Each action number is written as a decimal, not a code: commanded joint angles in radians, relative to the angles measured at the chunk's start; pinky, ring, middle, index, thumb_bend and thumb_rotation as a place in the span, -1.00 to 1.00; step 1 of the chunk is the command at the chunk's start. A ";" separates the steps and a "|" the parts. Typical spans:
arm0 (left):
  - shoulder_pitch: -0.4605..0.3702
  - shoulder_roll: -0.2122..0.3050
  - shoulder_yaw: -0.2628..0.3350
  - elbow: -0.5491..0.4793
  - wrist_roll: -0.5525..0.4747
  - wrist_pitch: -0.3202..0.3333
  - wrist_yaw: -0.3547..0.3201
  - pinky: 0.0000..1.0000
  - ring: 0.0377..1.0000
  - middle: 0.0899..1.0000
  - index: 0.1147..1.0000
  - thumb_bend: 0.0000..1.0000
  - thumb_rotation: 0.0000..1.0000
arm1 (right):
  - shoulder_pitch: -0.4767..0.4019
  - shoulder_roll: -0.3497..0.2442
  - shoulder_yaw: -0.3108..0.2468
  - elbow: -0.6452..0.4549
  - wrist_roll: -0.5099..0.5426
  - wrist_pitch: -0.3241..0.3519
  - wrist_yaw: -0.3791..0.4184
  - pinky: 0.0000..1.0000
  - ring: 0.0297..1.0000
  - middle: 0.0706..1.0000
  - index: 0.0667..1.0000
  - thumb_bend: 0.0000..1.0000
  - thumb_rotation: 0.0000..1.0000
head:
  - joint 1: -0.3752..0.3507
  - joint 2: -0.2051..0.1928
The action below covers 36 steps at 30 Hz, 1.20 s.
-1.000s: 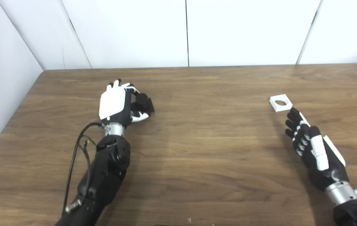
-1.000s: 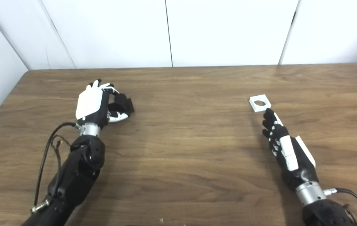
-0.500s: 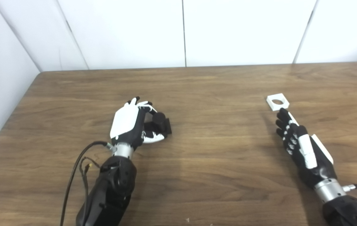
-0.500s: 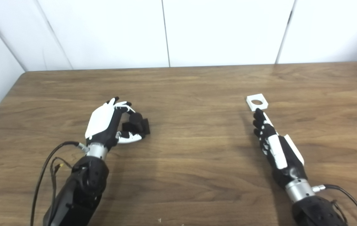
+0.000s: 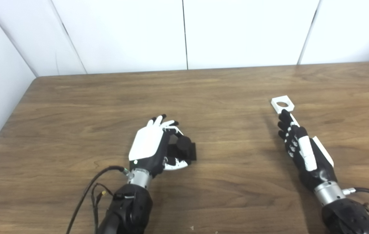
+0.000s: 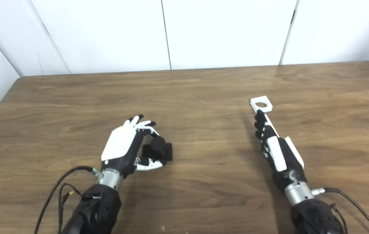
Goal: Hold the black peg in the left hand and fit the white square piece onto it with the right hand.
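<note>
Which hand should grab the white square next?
The right hand: its open fingers reach almost to the white square piece on the table. The left hand is far away, shut on the black peg.

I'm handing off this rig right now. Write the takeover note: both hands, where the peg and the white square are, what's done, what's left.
Left robot hand: shut on the black peg, near the table's middle.
Right robot hand: open, fingers straight, fingertips just short of the white square piece; whether they touch it is unclear.
White square piece: flat on the table, hole facing up, not grasped.
Done: peg in hand.
Left: grasp the square, carry it over, fit its hole onto the peg.
</note>
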State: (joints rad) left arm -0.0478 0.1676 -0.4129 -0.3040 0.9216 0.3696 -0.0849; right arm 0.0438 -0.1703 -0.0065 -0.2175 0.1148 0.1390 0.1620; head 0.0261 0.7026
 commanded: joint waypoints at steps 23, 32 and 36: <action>0.078 -0.073 -0.054 -0.011 0.070 -0.090 -0.005 1.00 0.98 0.69 -0.16 0.05 -0.85 | -0.028 -0.024 -0.025 -0.065 0.022 -0.014 0.006 1.00 1.00 1.00 1.00 0.42 1.00 | -0.026 0.018; 0.087 -0.081 -0.048 0.000 0.064 -0.103 0.004 1.00 0.97 0.69 -0.16 0.05 -0.85 | -0.104 -0.075 -0.033 -0.079 -0.178 -0.039 -0.057 0.89 0.96 0.92 0.97 0.25 0.84 | -0.027 0.024; 0.089 -0.086 -0.043 0.007 0.070 -0.107 0.005 1.00 0.97 0.68 -0.16 0.05 -0.85 | -0.195 -0.111 -0.053 -0.051 -0.272 -0.033 -0.091 0.86 0.88 0.81 0.81 0.39 0.34 | -0.029 0.022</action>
State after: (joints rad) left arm 0.0366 0.0796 -0.4545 -0.3133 0.9833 0.2679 -0.0772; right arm -0.0802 -0.2638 -0.0484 -0.2560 -0.1307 0.1441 0.0997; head -0.0031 0.7240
